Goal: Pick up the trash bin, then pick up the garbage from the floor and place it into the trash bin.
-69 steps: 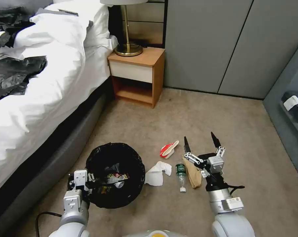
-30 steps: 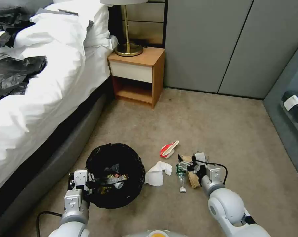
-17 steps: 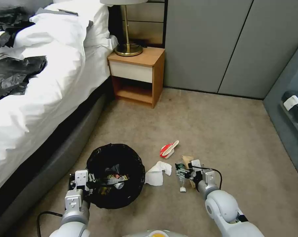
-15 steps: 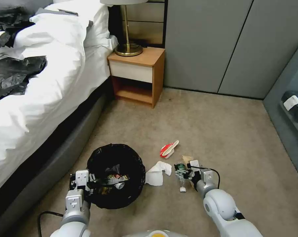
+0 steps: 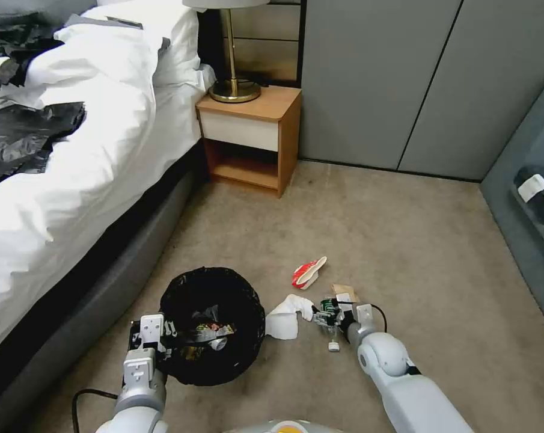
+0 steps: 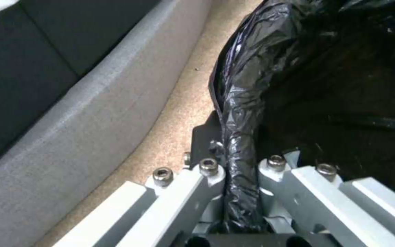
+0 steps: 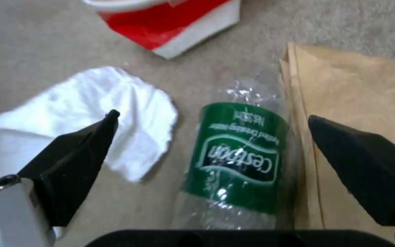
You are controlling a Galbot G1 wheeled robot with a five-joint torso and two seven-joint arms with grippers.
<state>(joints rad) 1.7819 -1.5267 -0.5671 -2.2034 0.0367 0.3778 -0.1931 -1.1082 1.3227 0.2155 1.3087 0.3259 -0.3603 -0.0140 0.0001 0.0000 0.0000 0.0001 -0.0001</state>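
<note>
The right claw (image 7: 211,127) has dropped low, jaws apart astride the green-labelled bottle (image 7: 238,161); left claw (image 6: 241,178) stays clamped on the trash bin (image 5: 211,325) rim.

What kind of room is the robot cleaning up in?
Probably a bedroom, maybe in a hotel. There is a bed with white bedding, a wooden nightstand beside it with a brass lamp on top, and carpet on the floor.

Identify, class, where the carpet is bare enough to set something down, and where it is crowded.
Bare carpet runs from the nightstand and grey wall panels to the litter. Crowded: tissue, green-labelled bottle, brown paper bag and red-and-white packet cluster beside the trash bin, where the open right gripper straddles the bottle.
</note>
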